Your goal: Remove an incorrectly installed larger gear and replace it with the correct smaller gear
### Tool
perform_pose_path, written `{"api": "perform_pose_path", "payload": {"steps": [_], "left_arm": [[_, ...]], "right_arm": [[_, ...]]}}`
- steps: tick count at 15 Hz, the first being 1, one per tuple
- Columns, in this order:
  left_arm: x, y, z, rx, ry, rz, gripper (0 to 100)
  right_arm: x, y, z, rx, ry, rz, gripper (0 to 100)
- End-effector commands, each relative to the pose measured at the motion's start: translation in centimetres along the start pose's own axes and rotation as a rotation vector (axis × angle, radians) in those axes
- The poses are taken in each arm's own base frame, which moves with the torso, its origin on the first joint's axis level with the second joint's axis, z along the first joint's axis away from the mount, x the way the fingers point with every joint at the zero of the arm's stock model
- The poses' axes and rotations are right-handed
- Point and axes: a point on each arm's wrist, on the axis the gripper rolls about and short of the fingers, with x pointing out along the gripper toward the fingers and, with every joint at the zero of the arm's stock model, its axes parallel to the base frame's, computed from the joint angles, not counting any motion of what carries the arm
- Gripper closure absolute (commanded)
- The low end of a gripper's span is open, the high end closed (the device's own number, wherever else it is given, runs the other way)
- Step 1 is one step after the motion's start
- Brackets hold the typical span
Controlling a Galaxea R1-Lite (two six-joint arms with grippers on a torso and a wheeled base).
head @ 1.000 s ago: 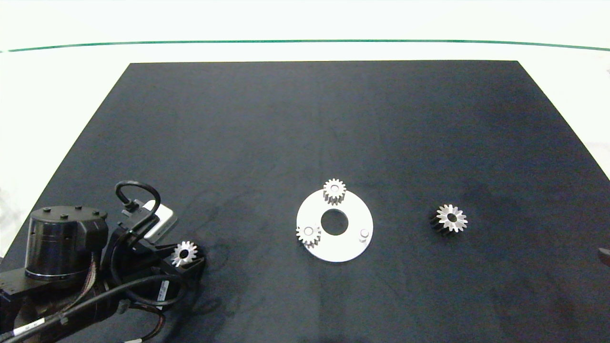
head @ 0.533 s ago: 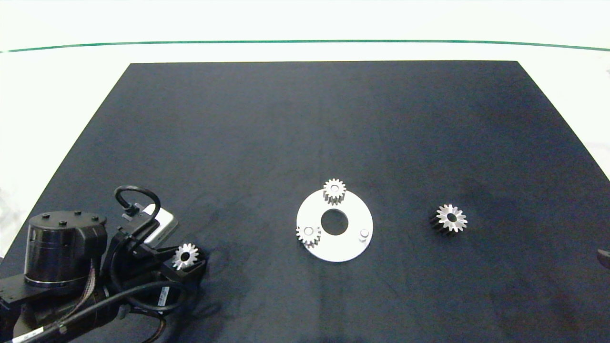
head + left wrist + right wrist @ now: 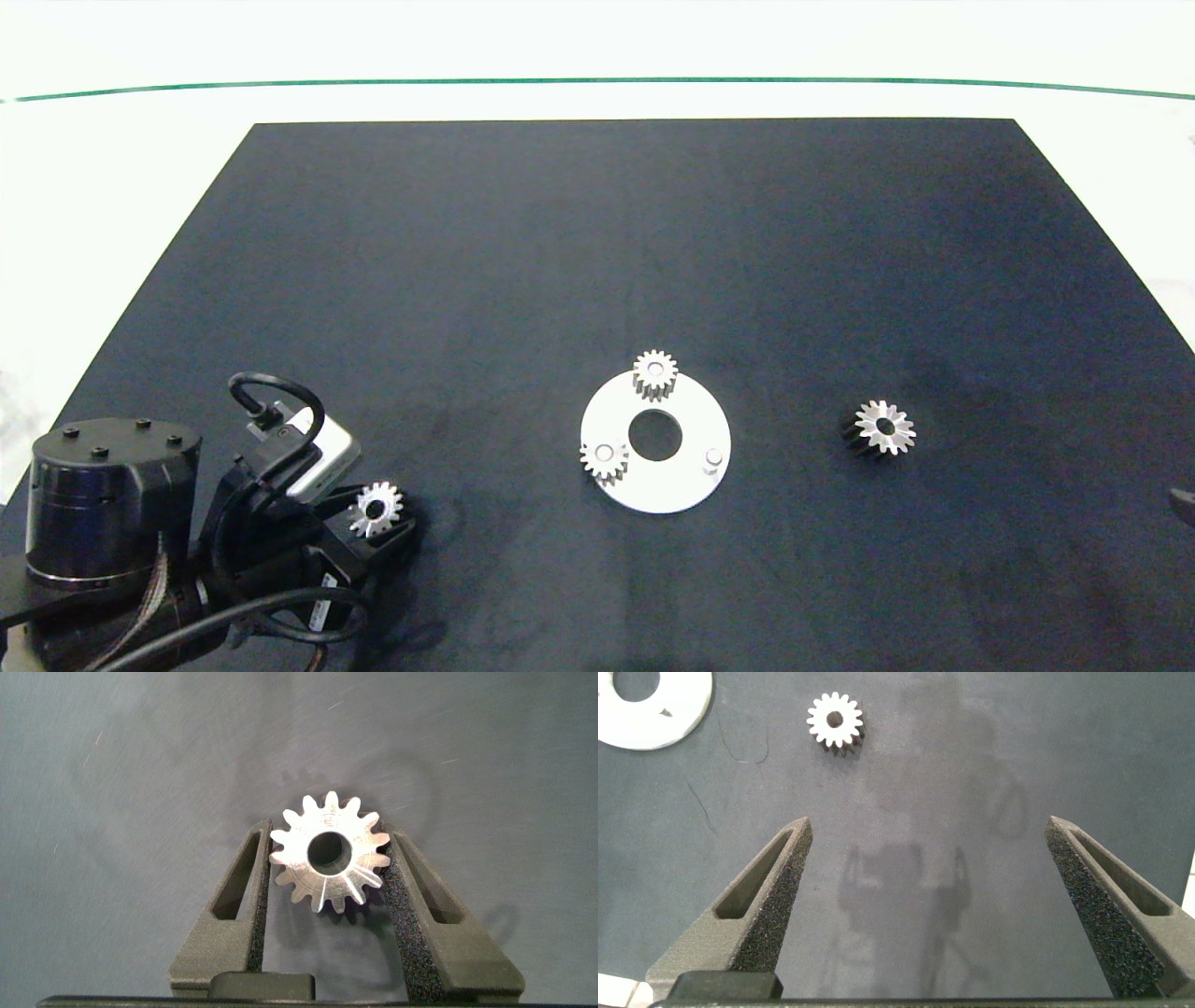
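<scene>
- Head view: my left gripper [image 3: 375, 525] sits at the mat's [image 3: 597, 233] lower left, about eight o'clock from the white disc [image 3: 658, 485], and it is clamped on the smaller gear [image 3: 376, 509]. Over the last second the arm has risen a little and moved to the right, and the gear has moved with it, so I judge the grasp firm and the carry just starting.
- Head view, the rest: the larger gear [image 3: 883, 427] lies loose on the mat at three o'clock from the disc, well apart from it, unmoved. Two small gears sit on the disc, one [image 3: 654, 372] at twelve o'clock and one [image 3: 603, 460] at eight o'clock; the peg [image 3: 713, 457] at four o'clock stands bare. That peg is where I judge my gear belongs, so removal looks finished and fitting remains.
- Left wrist view: the smaller gear [image 3: 329, 851] is pinched between both foam pads [image 3: 404, 896], teeth biting the foam, bore facing the camera.
- Right wrist view: my right gripper [image 3: 943, 901] is spread wide and empty above bare mat, with the larger gear [image 3: 835, 721] and the disc's edge [image 3: 677, 723] beyond it. It is idle at the mat's right edge.
</scene>
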Motion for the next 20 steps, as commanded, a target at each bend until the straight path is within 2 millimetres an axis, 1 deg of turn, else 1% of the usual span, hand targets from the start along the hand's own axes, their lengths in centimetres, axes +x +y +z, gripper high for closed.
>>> {"api": "perform_pose_path", "payload": {"steps": [1,4,8,10,12,13,14,18,20], "left_arm": [[-0.5,-1.1,1.0,0.057,-0.051,-0.017,81],[-0.7,-2.6,2.6,0.102,-0.096,-0.058,81],[-1.6,-5.1,5.3,0.171,-0.127,-0.140,81],[-2.0,-5.8,6.7,0.193,-0.139,-0.181,81],[-2.1,-6.1,7.9,0.197,-0.153,-0.193,81],[-1.6,-6.6,8.7,0.204,-0.160,-0.207,81],[-1.2,-7.1,9.1,0.211,-0.161,-0.218,81],[1.4,-9.3,10.0,0.225,-0.151,-0.213,81],[1.9,-10.4,10.7,0.232,-0.173,-0.203,81]], "right_arm": [[-0.3,0.0,-0.1,0.000,-0.009,-0.001,0],[-0.3,-0.1,-0.1,0.030,-0.007,-0.018,0],[-0.1,-0.5,-0.5,0.062,0.020,-0.080,0],[-0.1,-0.6,-0.6,0.069,0.024,-0.097,0],[0.0,-0.6,-0.8,0.076,0.032,-0.097,0],[0.0,-0.6,-1.0,0.103,0.032,-0.098,0],[-0.2,-0.6,-1.0,0.106,0.021,-0.096,0],[-1.0,-0.6,-0.9,0.109,-0.011,-0.099,0],[-1.1,-0.6,-0.9,0.110,-0.017,-0.102,0]]}}
